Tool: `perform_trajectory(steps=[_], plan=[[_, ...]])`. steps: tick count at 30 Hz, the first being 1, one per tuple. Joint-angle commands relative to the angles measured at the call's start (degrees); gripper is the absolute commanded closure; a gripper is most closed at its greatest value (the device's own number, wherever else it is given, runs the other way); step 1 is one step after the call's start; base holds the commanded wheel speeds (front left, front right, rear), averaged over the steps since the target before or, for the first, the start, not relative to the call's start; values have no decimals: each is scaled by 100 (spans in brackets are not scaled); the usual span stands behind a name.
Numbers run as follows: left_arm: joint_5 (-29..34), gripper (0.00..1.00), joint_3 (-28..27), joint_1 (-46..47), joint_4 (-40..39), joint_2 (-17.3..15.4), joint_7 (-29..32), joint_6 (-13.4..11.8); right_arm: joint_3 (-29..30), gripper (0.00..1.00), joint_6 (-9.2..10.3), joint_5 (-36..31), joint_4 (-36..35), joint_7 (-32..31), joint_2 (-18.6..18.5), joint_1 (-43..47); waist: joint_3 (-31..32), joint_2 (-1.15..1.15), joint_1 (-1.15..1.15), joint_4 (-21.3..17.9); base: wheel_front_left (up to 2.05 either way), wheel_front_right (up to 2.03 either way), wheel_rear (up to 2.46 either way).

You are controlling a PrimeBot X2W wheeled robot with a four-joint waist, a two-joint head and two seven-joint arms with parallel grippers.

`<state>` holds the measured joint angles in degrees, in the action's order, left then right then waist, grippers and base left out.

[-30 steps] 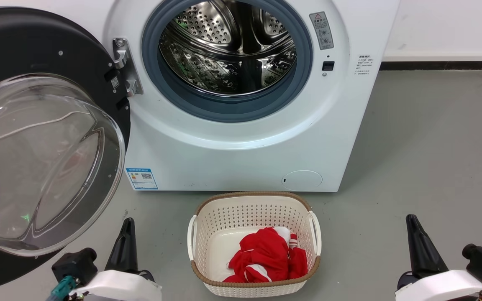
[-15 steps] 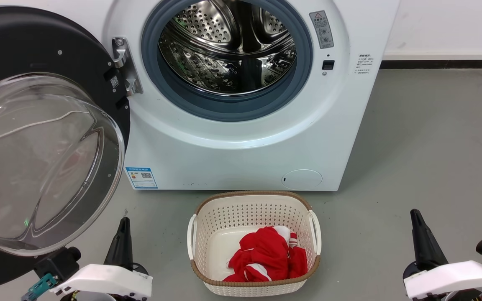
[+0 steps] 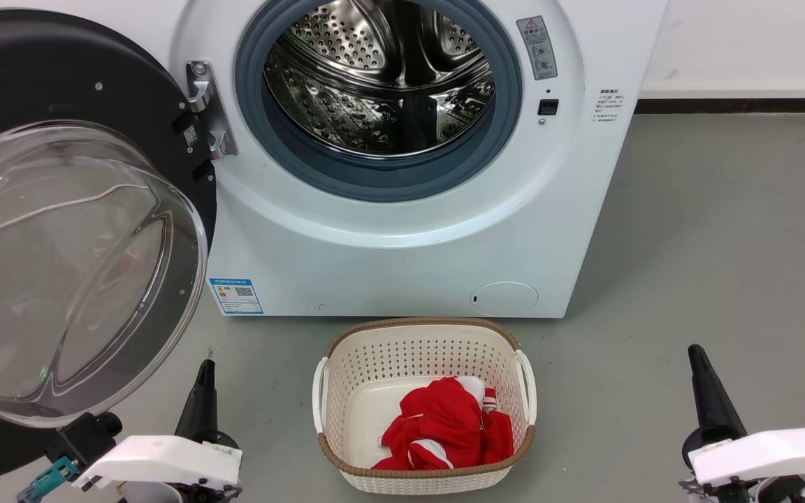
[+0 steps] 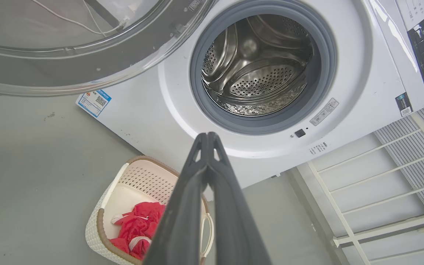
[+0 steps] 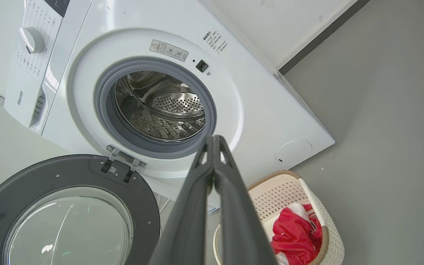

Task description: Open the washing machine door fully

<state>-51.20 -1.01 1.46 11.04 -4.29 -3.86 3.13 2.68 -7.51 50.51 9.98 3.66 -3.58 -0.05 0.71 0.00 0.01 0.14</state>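
the door (image 3: 60, 230) stands swung wide open at the left of the head view, hinged to the left rim of the machine (image 3: 388, 251), leaving the drum (image 3: 374, 91) exposed at top centre. the left gripper (image 3: 205, 370), lower left, and right gripper (image 3: 694, 356), lower right, each have fingers pressed together, holding nothing, clear of the door. a basket (image 3: 423, 334) with red cloth (image 3: 444, 426) sits at bottom centre.
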Motion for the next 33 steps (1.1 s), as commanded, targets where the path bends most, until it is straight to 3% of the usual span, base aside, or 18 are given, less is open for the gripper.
perform_trajectory(steps=[1, 33], plan=[[-141, 100, -44, 166, -45, 8, 30, 41, 12, 100, 1, 147, -35, -22, -44, -163, -1, 0, 0, 0, 0, 0, 0], [-2160, 100, -308, 346, 132, 74, 552, 255, 135, 100, 1, 2255, 185, -476, -45, -406, -38, 0, 0, -6, 0, 0, 0]])
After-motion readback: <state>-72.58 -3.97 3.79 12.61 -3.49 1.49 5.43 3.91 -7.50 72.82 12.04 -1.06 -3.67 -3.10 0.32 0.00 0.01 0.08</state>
